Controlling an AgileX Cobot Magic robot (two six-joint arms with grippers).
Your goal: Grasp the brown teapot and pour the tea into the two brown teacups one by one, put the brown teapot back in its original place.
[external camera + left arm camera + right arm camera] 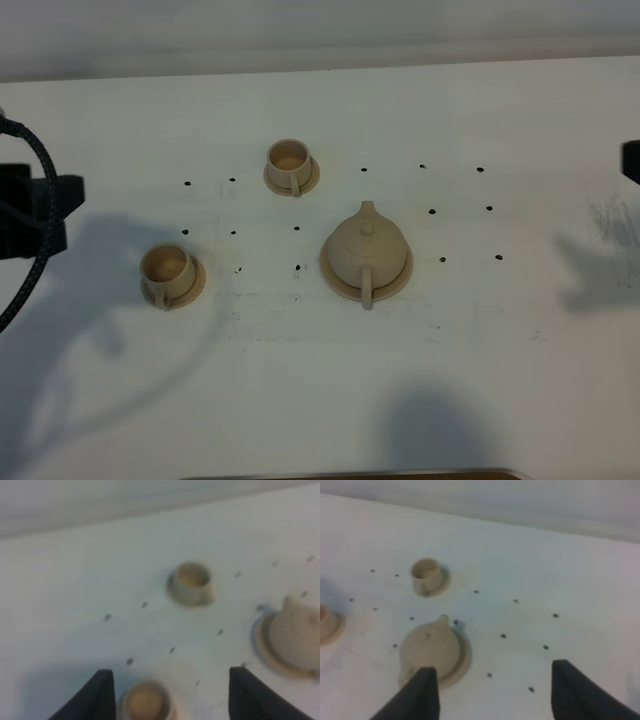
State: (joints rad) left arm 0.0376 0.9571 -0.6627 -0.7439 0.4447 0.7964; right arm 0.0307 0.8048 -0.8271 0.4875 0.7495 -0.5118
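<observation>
The brown teapot (366, 252) stands upright on its wide round saucer, the original place (398, 286), at the table's middle, spout to the back, handle to the front. One brown teacup (290, 160) on its small saucer is behind and left of it; the other teacup (166, 268) is at the left. The left gripper (170, 695) is open, above the left teacup (144, 702), with the far cup (191, 578) and teapot (296, 636) ahead. The right gripper (492, 692) is open, off to the teapot's (431, 650) right and apart from it. Only the arms' edges show in the high view.
The white table (330, 390) has rows of small dark holes (433, 213) around the tea set. A black cable and the left arm's body (30, 215) are at the left edge. A dark part of the right arm (631, 160) is at the right edge.
</observation>
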